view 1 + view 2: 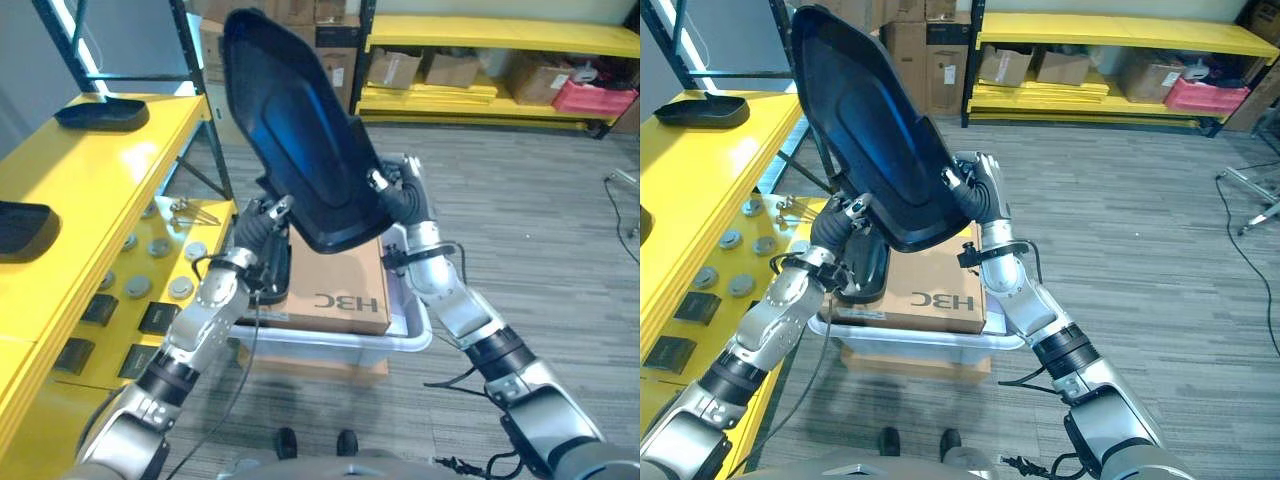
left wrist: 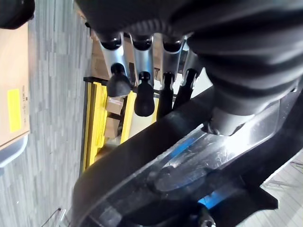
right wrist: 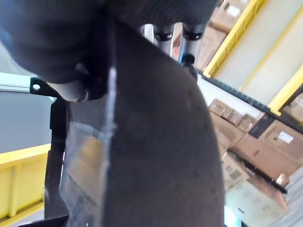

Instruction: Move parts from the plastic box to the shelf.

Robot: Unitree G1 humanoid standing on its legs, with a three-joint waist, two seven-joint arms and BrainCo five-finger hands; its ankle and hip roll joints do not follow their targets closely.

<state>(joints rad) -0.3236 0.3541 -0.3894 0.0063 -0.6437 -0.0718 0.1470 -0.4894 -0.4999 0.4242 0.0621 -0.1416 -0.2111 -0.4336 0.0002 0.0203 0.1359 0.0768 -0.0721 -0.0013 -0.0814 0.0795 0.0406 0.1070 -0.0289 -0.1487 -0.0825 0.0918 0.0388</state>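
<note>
While held: black part (image 1: 300, 130) is raised above the plastic box (image 1: 415, 340), beside the yellow shelf (image 1: 90, 200)
Handling: looks stiff, light, glossy, likely slippery
Grip: left hand (image 1: 268, 222) and right hand (image 1: 392, 190) clasp its lower rim

One large black part (image 1: 300, 130) is raised over one plastic box (image 1: 405, 340), which holds one cardboard carton (image 1: 335, 285). Two more black parts lie on the yellow shelf (image 1: 90, 190): one (image 1: 102, 114) far back, one (image 1: 22, 228) nearer. Two hands: left hand (image 1: 262, 225), right hand (image 1: 395, 190)
</note>
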